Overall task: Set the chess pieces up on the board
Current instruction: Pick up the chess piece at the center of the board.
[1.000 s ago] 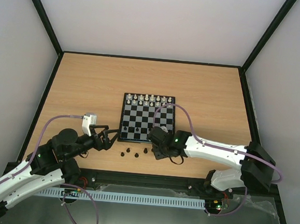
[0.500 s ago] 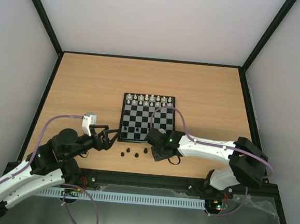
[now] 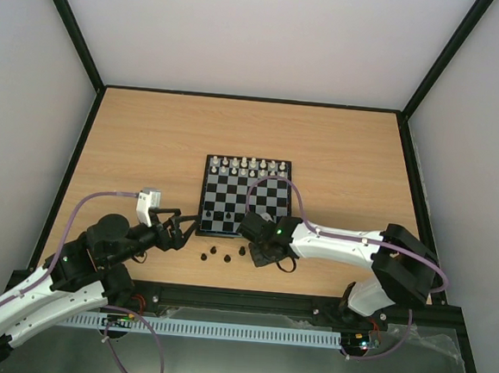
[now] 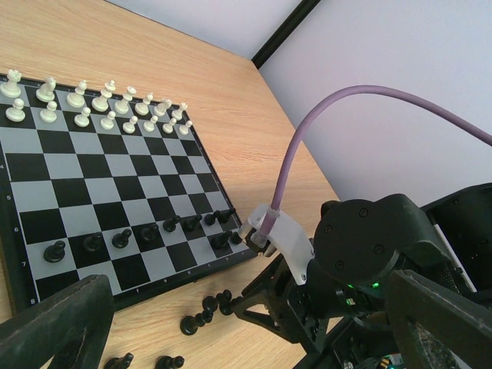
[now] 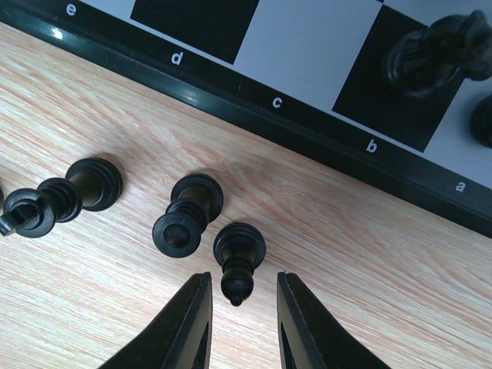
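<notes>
The left gripper (image 3: 186,223), jaws spread wide and empty, hangs just off the near left corner of the board (image 3: 232,189). On the board, white pieces (image 3: 247,165) fill the two far rows and dark chess pieces (image 4: 123,238) line the near rows. Loose dark pieces (image 3: 218,253) lie on the wooden surface (image 3: 150,135) just before the board's near edge. There the right gripper (image 5: 244,280) straddles one piece (image 5: 238,254), its jaws narrowed but not touching it. Pale walls (image 3: 262,32) enclose the scene.
</notes>
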Robot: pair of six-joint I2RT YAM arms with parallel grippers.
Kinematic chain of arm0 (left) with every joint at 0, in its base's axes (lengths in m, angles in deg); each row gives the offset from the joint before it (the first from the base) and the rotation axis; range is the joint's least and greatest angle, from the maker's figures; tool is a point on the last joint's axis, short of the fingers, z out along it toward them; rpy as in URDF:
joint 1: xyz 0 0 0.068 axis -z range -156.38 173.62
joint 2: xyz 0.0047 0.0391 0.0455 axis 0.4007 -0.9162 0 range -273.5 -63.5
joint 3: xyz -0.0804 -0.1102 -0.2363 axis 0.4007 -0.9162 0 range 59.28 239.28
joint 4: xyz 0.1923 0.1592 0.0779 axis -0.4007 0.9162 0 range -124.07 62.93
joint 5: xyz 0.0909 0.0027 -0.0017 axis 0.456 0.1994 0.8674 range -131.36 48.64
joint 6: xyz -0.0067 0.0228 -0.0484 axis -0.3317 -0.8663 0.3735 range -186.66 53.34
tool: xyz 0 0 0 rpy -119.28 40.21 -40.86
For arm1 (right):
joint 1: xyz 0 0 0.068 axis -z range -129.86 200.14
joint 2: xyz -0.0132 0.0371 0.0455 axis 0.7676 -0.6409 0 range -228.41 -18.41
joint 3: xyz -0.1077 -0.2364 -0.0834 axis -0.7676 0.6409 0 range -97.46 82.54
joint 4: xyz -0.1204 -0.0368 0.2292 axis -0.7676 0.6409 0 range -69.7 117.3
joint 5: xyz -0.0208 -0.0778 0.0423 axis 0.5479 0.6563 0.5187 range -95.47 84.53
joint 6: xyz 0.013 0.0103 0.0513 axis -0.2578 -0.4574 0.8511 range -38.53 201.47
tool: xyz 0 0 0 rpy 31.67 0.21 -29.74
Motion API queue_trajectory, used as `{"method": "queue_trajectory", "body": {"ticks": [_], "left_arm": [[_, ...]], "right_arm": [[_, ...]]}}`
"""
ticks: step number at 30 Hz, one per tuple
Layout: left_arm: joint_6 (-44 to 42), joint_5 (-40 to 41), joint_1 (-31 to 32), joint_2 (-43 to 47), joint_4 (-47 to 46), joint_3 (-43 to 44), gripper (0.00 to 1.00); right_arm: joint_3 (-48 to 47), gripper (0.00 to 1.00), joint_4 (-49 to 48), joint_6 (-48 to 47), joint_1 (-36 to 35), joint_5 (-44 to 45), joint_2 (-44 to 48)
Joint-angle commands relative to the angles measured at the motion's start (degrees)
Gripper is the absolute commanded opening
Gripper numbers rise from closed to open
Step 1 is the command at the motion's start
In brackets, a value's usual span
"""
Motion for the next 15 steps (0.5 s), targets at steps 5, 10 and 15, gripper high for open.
{"method": "queue_trajectory", "body": {"ticks": [5,10,15], "left_arm": [[-0.6,0.3,0.1,0.5,-0.9,-0.2,0.99],[-0.6,0.3,0.1,0.5,-1.0,-0.2,0.99],[-0.6,0.3,0.1,0.5,-1.0,-0.2,1.00]], "right_arm": [[-1.5,0.24,1.2,-1.2,1.2,1.1,-0.4],[-1.4,0.23,0.5,-1.6,1.6,0.6,-0.7],[-1.6,0.20,-0.2,-1.6,1.7,0.0,-1.1]]}}
